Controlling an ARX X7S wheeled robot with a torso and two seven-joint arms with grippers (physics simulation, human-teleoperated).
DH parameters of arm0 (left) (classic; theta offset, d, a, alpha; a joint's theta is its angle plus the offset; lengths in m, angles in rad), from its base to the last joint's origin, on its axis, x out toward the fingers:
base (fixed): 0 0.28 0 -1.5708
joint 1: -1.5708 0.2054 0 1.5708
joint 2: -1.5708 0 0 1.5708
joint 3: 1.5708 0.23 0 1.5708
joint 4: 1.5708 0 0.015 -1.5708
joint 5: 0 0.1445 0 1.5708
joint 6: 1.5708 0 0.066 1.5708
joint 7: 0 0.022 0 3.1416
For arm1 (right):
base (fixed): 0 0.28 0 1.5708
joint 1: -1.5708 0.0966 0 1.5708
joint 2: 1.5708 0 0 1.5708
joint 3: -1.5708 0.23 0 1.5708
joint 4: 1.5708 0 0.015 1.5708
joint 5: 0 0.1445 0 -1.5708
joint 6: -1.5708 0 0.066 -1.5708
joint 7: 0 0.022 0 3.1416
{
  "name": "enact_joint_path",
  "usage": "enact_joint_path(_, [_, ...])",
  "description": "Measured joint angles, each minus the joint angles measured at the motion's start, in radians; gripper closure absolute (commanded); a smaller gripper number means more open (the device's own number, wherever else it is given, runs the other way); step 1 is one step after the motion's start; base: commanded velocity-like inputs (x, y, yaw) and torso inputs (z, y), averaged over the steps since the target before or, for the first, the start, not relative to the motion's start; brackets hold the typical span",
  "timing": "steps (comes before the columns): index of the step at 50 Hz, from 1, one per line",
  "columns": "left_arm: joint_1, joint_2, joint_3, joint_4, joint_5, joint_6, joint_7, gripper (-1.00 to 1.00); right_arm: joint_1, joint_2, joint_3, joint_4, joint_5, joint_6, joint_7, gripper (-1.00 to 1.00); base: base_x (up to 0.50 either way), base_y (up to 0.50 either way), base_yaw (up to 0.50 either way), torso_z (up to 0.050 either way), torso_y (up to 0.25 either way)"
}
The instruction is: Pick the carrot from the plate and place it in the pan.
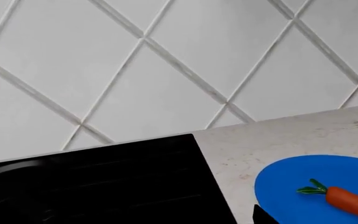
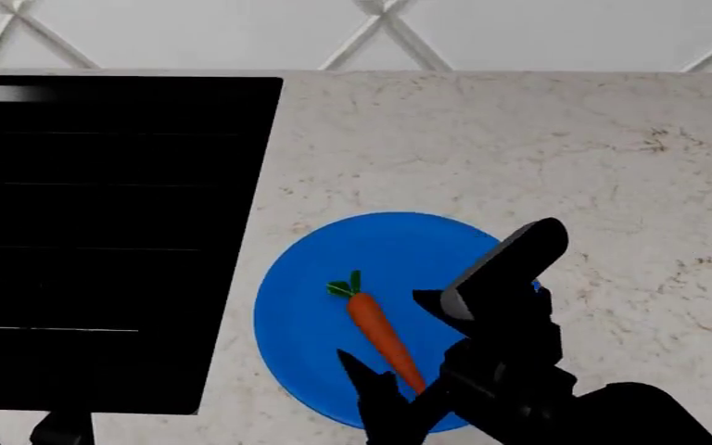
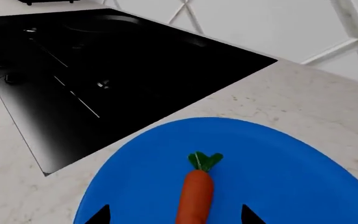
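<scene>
The orange carrot (image 2: 378, 332) lies on the blue plate (image 2: 307, 278), with its green top pointing toward the wall. My right gripper (image 2: 384, 326) is open and hangs low over the plate, one finger on each side of the carrot. In the right wrist view the carrot (image 3: 195, 193) runs between the two dark fingertips (image 3: 98, 215), with clear gaps on both sides. The left wrist view shows the plate (image 1: 291, 182) and the carrot (image 1: 352, 203) off to one side. The pan does not show clearly in any view. My left gripper's jaws show only as small dark tips at the edges of the left wrist view.
The flat black cooktop (image 2: 96, 232) lies left of the plate on the speckled counter (image 2: 517, 148). The white tiled wall (image 2: 208, 32) stands behind it. A small dark part (image 2: 66, 428) shows at the bottom left edge of the head view.
</scene>
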Motion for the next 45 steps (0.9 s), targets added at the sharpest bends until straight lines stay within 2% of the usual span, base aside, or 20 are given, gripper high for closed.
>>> enact_joint_path(14, [0.003, -0.005, -0.001, 0.007, -0.01, -0.005, -0.005, -1.0, 0.035, -0.029, -0.048, 0.093, -0.057, -0.021, 0.002, -1.0, 0.0, 0.0, 0.0, 0.0, 0.0])
enact_joint_path(30, [0.015, -0.003, 0.003, -0.005, -0.013, 0.018, -0.008, -1.0, 0.189, -0.042, -0.154, 0.128, -0.108, 0.123, -0.03, -1.0, 0.0, 0.0, 0.0, 0.0, 0.0])
enact_joint_path(31, [0.016, -0.003, 0.004, -0.007, -0.012, 0.021, -0.009, -1.0, 0.197, -0.042, -0.158, 0.13, -0.11, 0.129, -0.031, 1.0, 0.0, 0.0, 0.0, 0.0, 0.0])
enact_joint_path(45, [0.02, 0.001, 0.016, -0.021, -0.008, 0.042, -0.014, -1.0, 0.252, -0.044, -0.183, 0.124, -0.11, 0.181, -0.033, 1.0, 0.0, 0.0, 0.0, 0.0, 0.0])
